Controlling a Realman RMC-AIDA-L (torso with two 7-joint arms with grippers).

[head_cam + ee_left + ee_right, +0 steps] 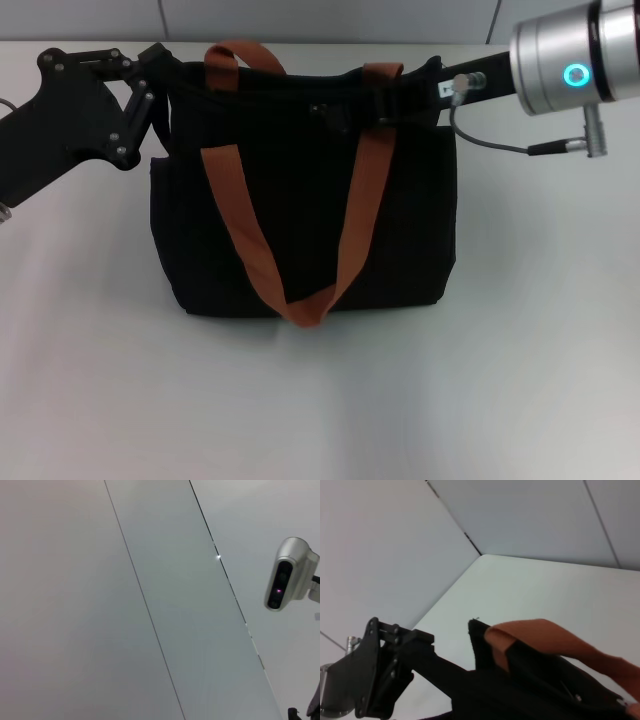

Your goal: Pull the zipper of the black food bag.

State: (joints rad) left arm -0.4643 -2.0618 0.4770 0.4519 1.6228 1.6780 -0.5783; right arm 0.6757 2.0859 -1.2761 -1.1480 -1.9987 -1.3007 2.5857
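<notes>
Black food bag (300,230) is placed upright on the white table (330,400), near its far side, with the two rust-brown strap handles (355,220) hung down over the front face and joined in a loop low on the bag. The zipper cannot be made out with certainty; only a small dark piece is seen at the middle of the top edge, between the straps. The left gripper (160,75) is brought in from the left side of the head view, its black body stretched low over the table, and its fingers (150,100) are laid against the top left corner of the bag; whether they are clamped on the fabric or only resting there cannot be told. In the right wrist view the same gripper (412,652) is seen touching the bag corner (480,640). The right gripper (440,85) is reached in from the right, with the silver wrist raised above the table, and its tip is hidden at the top right edge of the bag, so its state cannot be told. In the left wrist view only a wall and a grey camera (287,575) are shown.
</notes>
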